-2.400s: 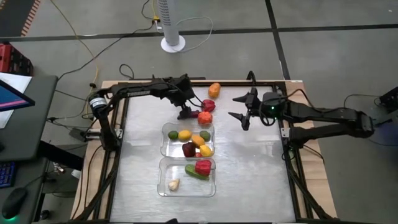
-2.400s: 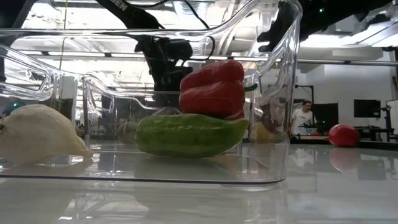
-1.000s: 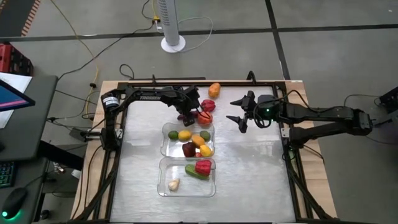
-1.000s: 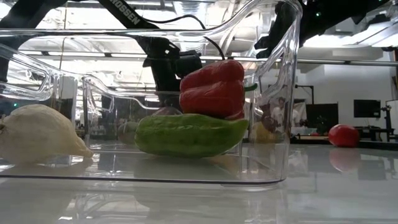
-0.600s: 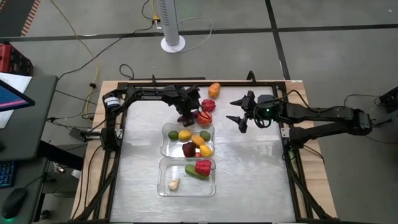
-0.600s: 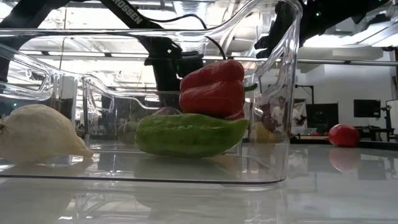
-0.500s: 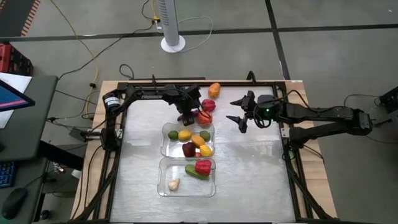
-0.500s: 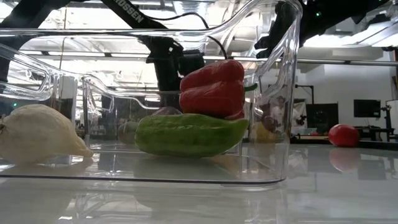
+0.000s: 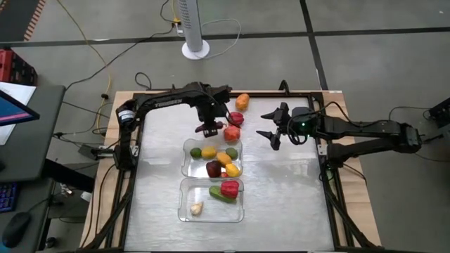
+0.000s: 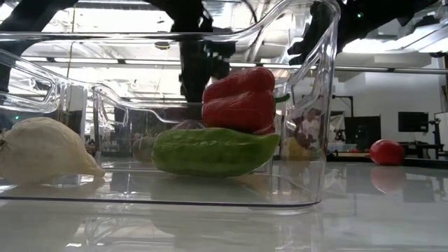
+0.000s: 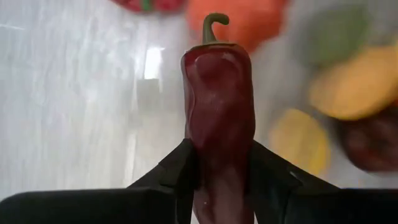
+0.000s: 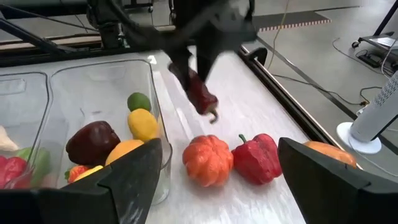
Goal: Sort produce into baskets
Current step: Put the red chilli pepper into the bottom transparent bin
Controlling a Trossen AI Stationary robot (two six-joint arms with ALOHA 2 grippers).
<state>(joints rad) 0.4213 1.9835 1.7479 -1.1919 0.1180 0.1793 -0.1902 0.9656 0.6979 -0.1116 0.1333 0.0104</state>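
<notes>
We see the left gripper (image 9: 209, 128) clamped on a dark red chili pepper (image 11: 217, 118). Only the left wrist view shows the grip plainly: both fingers (image 11: 177, 171) press the pepper's lower body, and its curled green stem points away from the wrist. From above, the pepper is little more than a dark speck under the gripper. The right wrist view adds that the pepper (image 12: 200, 93) hangs clear of the table, stem end down.

Just beyond the left gripper on the table lie an orange pumpkin (image 12: 207, 159) and a red bell pepper (image 12: 257, 158), side by side, with an orange piece (image 9: 242, 101) farther off toward the table's far edge. On the gripper's near side sits the first clear basket (image 9: 188, 166), holding a green lime (image 12: 139, 101), a yellow lemon (image 12: 143, 124), a dark purple piece (image 12: 92, 142) and other yellow and orange pieces. The second basket (image 9: 184, 209) lies beyond that one, farther from the gripper.

The low view alone shows the second basket's contents close up: a pale garlic bulb (image 10: 45, 152), a green cucumber (image 10: 213, 151) and a red pepper (image 10: 239, 99) resting on it. The left arm in that view is a dark shape behind the plastic, and any lettering on it is probably cut off; we cannot read it.

The right gripper (image 9: 268, 124) hangs off to the side of the left one, its fingers (image 12: 124, 180) spread wide and holding nothing.
</notes>
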